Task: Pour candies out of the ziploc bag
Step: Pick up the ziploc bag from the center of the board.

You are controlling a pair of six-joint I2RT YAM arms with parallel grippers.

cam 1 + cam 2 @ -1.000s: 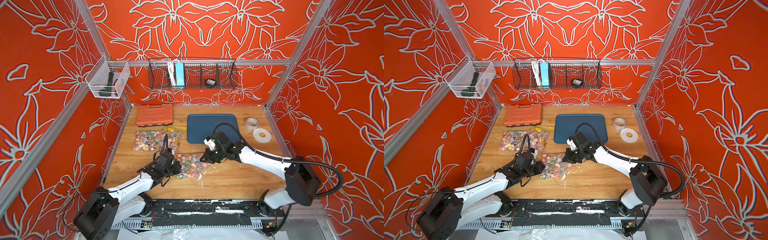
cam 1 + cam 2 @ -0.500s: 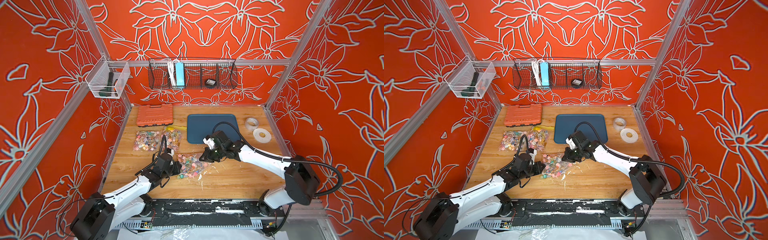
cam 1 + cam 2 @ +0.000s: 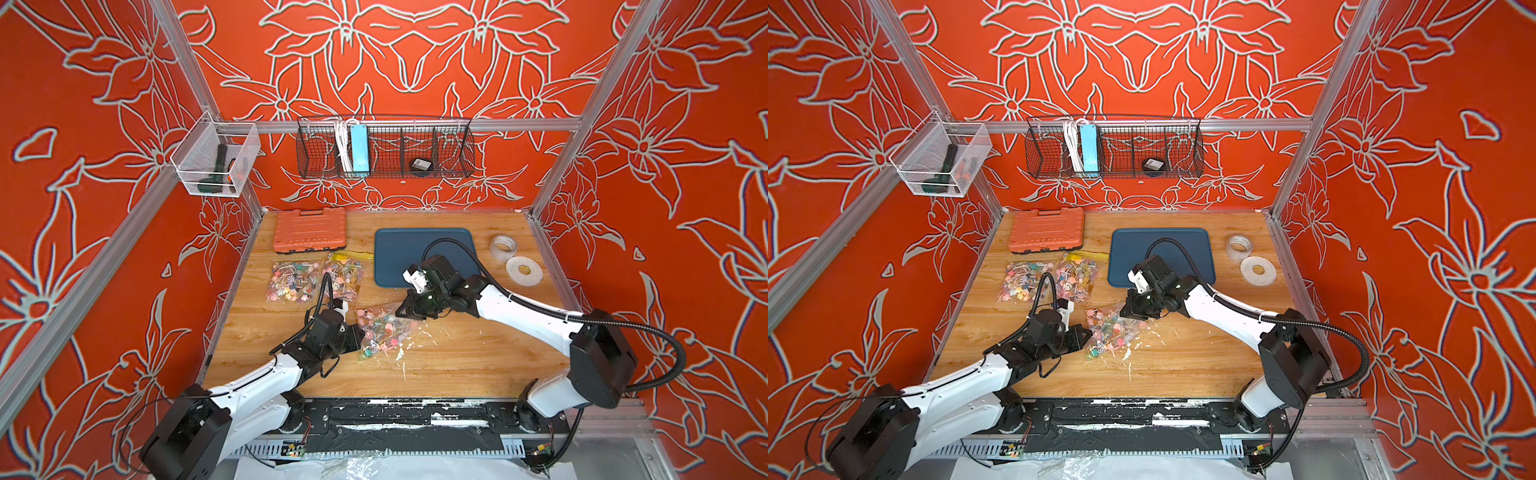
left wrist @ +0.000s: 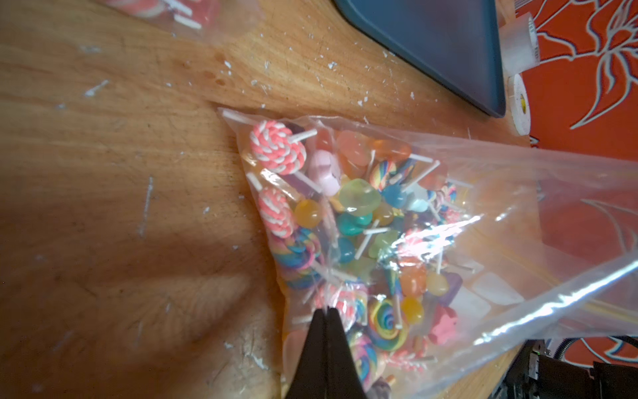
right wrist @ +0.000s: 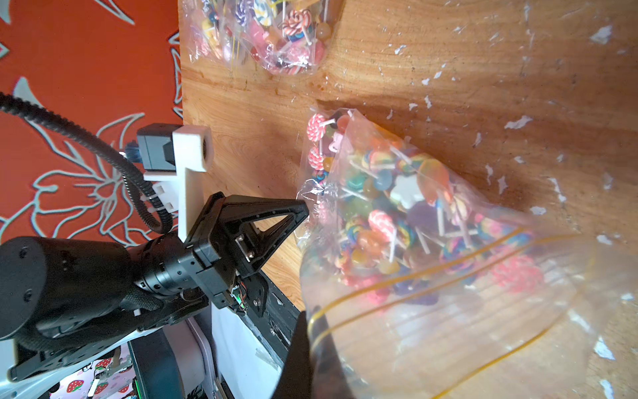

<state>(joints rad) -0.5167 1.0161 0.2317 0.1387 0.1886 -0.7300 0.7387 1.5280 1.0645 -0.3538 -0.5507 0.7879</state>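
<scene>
Pinching ziploc bag (image 3: pixel 384 328) at opposite ends, jaws clamped, candies (image 4: pixel 355 214) inside

No legible txt/labels anywhere; marks on tape roll (image 4: pixel 518 43) too blurred.

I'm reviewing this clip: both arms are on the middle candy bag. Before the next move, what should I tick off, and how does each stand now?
1. Left gripper shut on ziploc bag edge: ok.
2. Right gripper shut on its zip end: ok.
3. Yellow zip strips parted, mouth open: cannot tell.
4. Candies in bag, unpoured: ok.
5. Bag above blue tray: not ok; it is over the wooden table in front.
6. Spare bags apart from held bag: ok.
</scene>
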